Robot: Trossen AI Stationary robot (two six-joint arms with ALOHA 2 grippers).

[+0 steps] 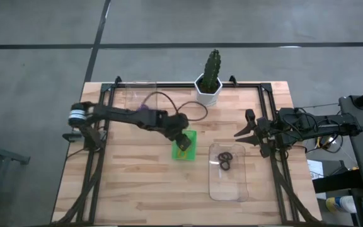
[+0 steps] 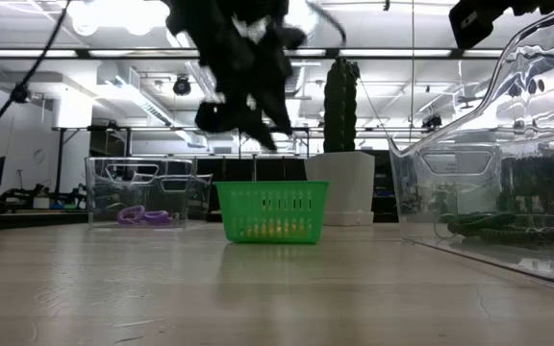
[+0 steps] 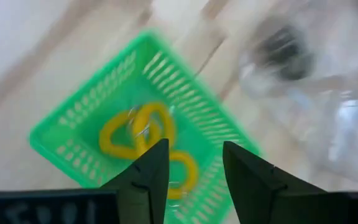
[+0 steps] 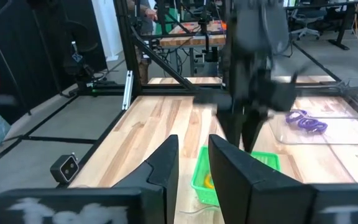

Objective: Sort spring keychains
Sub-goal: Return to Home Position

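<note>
Several yellow spring keychains [image 3: 145, 130] lie in the small green tray [image 1: 191, 137] near the table's middle. My left gripper [image 3: 194, 146] hangs open just above that tray, fingers pointing down at a slant, with nothing between them. Black keychains [image 1: 225, 161] lie in a clear tray [image 1: 229, 189] to the right of the green one. Purple keychains [image 2: 142, 215] lie in a second clear tray [image 2: 142, 183] at the far left. My right gripper [image 1: 241, 126] waits at the table's right side, held level above the table, open, with nothing between its fingers.
A cactus [image 1: 213, 66] in a white pot [image 1: 208, 94] stands at the far edge, behind the green tray. A dark cable [image 1: 169, 99] loops over the table near the left arm. Bare wood lies along the near edge, left of the clear tray.
</note>
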